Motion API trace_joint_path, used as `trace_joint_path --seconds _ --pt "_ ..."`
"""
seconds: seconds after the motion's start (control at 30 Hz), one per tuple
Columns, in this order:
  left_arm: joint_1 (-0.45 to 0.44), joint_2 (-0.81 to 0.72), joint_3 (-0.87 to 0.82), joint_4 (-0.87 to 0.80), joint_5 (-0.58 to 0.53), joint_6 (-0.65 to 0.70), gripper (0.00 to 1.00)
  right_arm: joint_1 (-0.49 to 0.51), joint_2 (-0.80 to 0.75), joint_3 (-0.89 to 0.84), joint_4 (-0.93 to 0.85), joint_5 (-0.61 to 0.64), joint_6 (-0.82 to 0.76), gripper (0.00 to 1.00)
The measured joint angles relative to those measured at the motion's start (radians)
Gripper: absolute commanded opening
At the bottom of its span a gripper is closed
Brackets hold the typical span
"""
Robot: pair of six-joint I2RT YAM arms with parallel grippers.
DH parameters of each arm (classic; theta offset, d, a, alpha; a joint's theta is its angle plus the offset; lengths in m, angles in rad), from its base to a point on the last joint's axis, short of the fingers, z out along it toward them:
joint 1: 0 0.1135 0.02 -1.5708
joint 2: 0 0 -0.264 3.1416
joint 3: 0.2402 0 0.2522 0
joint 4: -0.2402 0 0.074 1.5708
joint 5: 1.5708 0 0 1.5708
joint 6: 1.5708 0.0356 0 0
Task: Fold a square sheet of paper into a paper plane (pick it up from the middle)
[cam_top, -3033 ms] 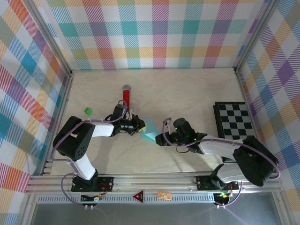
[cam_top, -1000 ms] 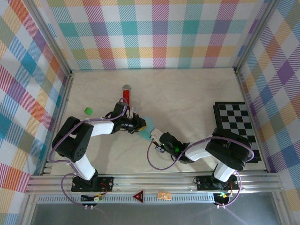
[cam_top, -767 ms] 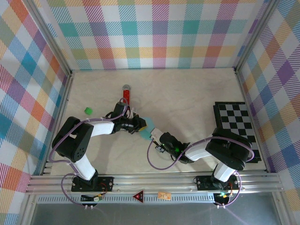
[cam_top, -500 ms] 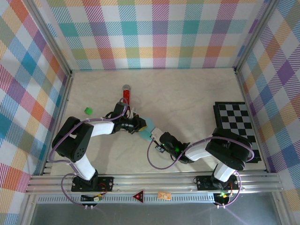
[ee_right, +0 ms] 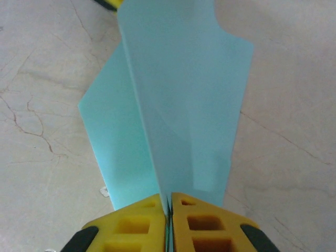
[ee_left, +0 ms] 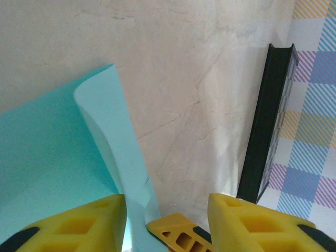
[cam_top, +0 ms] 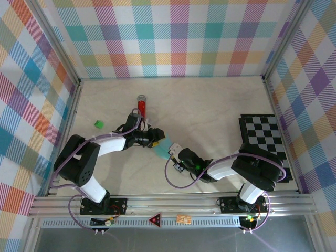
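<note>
The light cyan sheet of paper (cam_top: 162, 147) lies mid-table, folded lengthwise into a loose paper plane form. In the right wrist view its upright crease (ee_right: 178, 105) runs straight into my right gripper (ee_right: 168, 202), which is shut on the paper's near end. That gripper (cam_top: 171, 153) is at the paper's lower right in the top view. My left gripper (cam_top: 156, 140) is at the paper's upper left. In the left wrist view the left gripper (ee_left: 167, 210) is open. A curled flap of the paper (ee_left: 105, 136) rises beside its left finger (ee_left: 79, 226).
A black-and-white checkered board (cam_top: 265, 139) lies at the right; its dark edge (ee_left: 265, 121) stands beyond the paper. A red glittery tube (cam_top: 141, 106) and a small green block (cam_top: 98, 124) lie behind the left arm. Plaid walls enclose the table.
My left gripper has opened and let go of the paper. My right gripper closed on the paper's near end and keeps hold of it. The left arm has barely moved; the right gripper has come down.
</note>
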Motion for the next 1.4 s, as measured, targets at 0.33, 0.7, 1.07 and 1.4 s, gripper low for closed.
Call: trace_joint_path --seconds 0.33,0.7,1.07,1.4 --pt "0.000 -0.102 0.000 -0.117 -0.121 0.045 0.54 -0.007 0.014 0.013 -0.022 -0.050 0.095 0.21" --pt "0.000 -0.143 0.000 -0.216 -0.213 0.077 0.63 -0.020 0.014 0.013 -0.026 -0.089 0.129 0.14" --pt "0.000 -0.176 0.000 -0.233 -0.230 0.088 0.63 -0.072 0.019 0.006 0.019 -0.218 0.251 0.13" --pt "0.000 -0.171 -0.002 -0.207 -0.187 0.063 0.53 -0.118 0.039 -0.011 0.073 -0.297 0.382 0.12"
